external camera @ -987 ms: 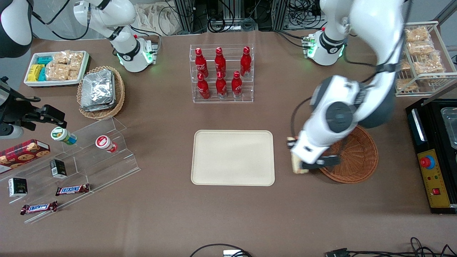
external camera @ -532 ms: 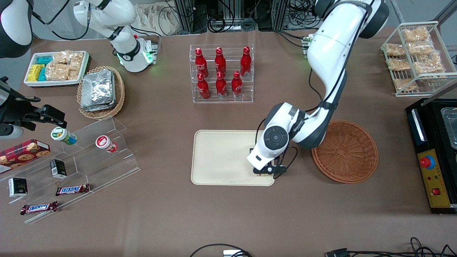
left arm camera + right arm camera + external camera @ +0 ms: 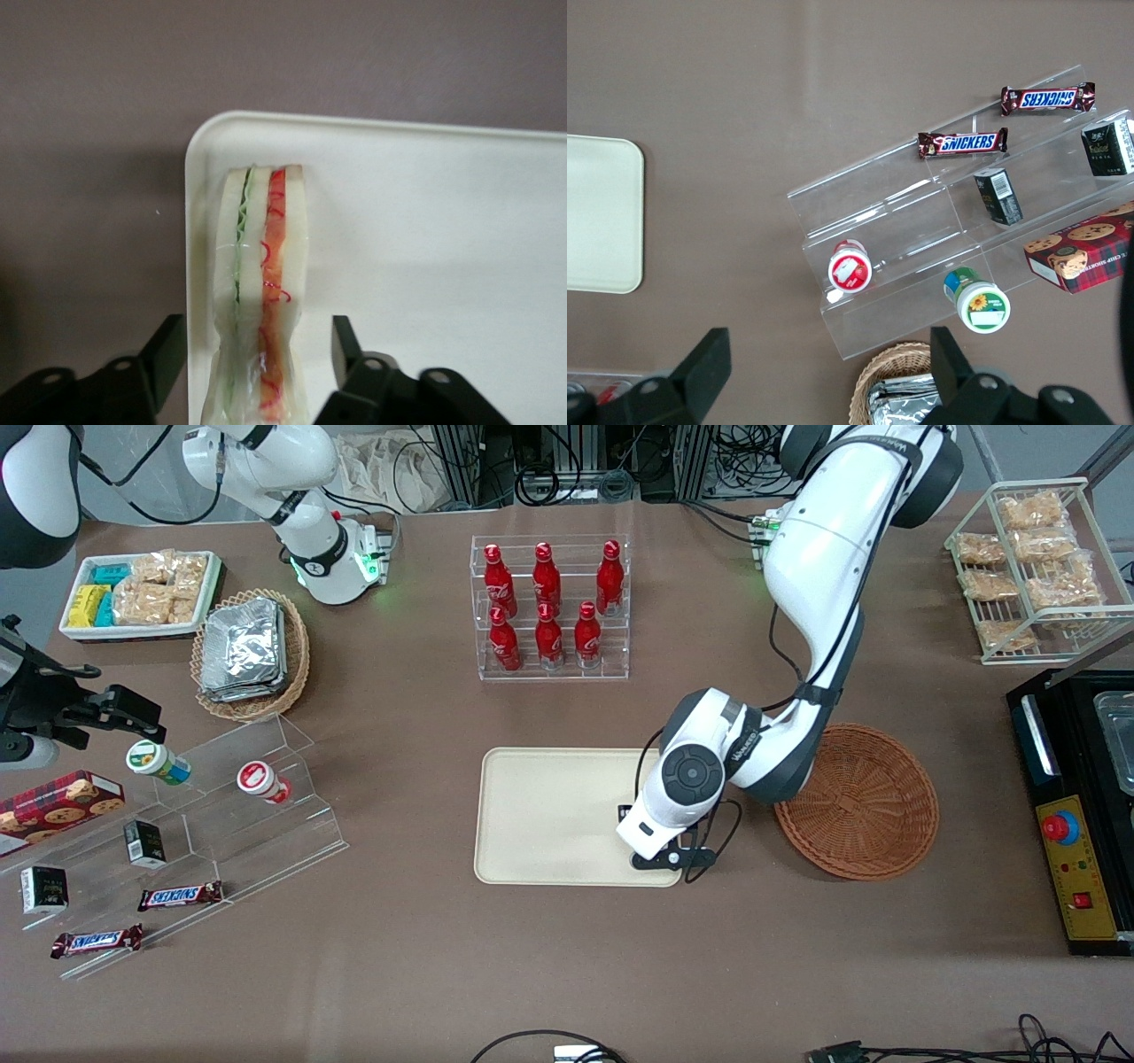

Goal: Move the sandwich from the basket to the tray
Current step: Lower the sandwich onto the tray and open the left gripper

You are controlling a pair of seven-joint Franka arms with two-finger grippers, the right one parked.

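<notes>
Front view: the left arm is reaching down over the tray, with the gripper hanging above the tray corner at about 4 o'clock, the corner nearest the basket. The basket is sitting just beside the tray toward the working arm's end of the table, and nothing is showing inside it. The sandwich is hidden under the wrist in this view. A rack of red bottles is standing at 12 o'clock from the tray, farther from the camera.

Left wrist view: the sandwich is lying on the tray, standing on edge close along the rim beside a rounded corner, its green and red-orange layers facing the camera. The gripper is spreading wide, and each of its fingers is standing apart from the wrap, touching nothing.
</notes>
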